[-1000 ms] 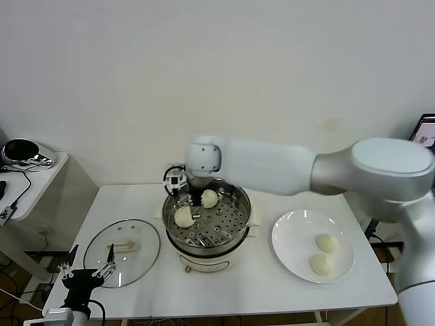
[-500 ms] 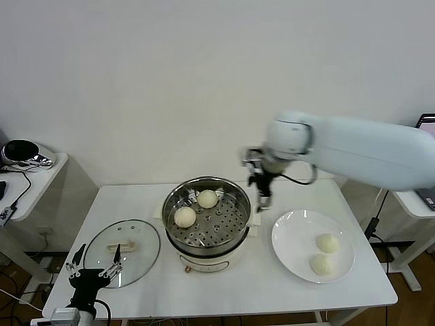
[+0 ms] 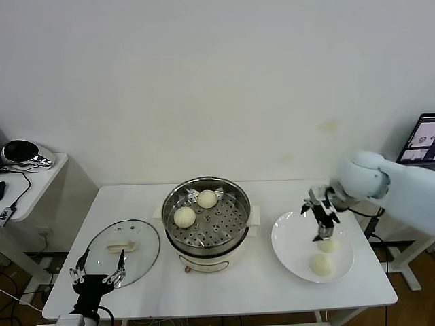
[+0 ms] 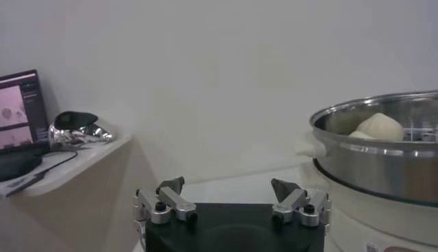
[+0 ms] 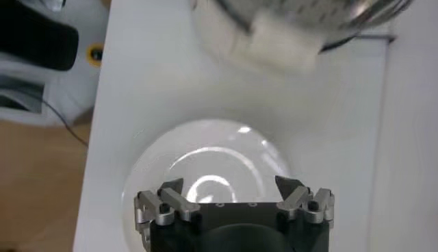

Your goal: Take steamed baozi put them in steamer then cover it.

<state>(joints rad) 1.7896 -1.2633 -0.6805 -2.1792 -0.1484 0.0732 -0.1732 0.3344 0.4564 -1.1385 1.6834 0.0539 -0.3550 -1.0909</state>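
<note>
The right tool, wide and empty, has moved from the steamer to the plate, now reaching for a third bun.

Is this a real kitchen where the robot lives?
Probably not; it looks like a test room. A steamer and a plate sit on a plain white table by a bare wall, with a laptop nearby.

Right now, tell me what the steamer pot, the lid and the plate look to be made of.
Steamer: polished metal, likely stainless steel, with mirror reflections on its wall and a perforated tray; the base looks like cream plastic.
Lid: clear glass, the table showing through, with a metal rim.
Plate: glossy white, probably ceramic, possibly melamine.
</note>
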